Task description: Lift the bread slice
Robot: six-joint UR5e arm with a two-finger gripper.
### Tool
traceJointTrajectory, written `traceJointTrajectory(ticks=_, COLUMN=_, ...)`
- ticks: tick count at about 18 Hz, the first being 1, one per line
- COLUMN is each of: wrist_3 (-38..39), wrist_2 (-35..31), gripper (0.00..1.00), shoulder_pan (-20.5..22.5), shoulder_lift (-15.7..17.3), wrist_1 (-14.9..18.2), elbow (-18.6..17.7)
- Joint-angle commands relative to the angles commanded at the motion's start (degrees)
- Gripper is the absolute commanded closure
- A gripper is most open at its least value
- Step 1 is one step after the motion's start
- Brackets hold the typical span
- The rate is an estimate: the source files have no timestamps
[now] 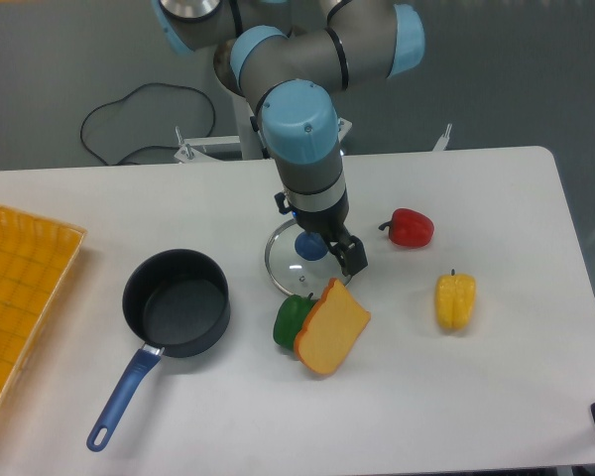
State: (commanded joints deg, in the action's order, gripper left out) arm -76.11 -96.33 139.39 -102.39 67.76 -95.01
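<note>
Open and well above the bread slice (pixel 331 326), the end effector (pixel 345 268) is clear of the green pepper (pixel 290 319).

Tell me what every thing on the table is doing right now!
bread slice: tilted, leaning on the green pepper.
green pepper: lying beside the bread.
claw: well above the bread's top edge; open.
pot: upright, uncovered, empty.
glass lid: flat on the table.
red pepper: lying alone.
yellow pepper: lying alone.

Green pepper (pixel 290 319) touching bread slice (pixel 332 327) on its left; open table (pixel 496 397) to its right.
</note>
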Motion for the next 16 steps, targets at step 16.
traceJointTrajectory(ticks=16, wrist_3=11.40, wrist_2=2.99, gripper=0.00, shoulder_pan=0.27, shoulder_lift=0.09, wrist_1=-0.79, elbow=-1.14)
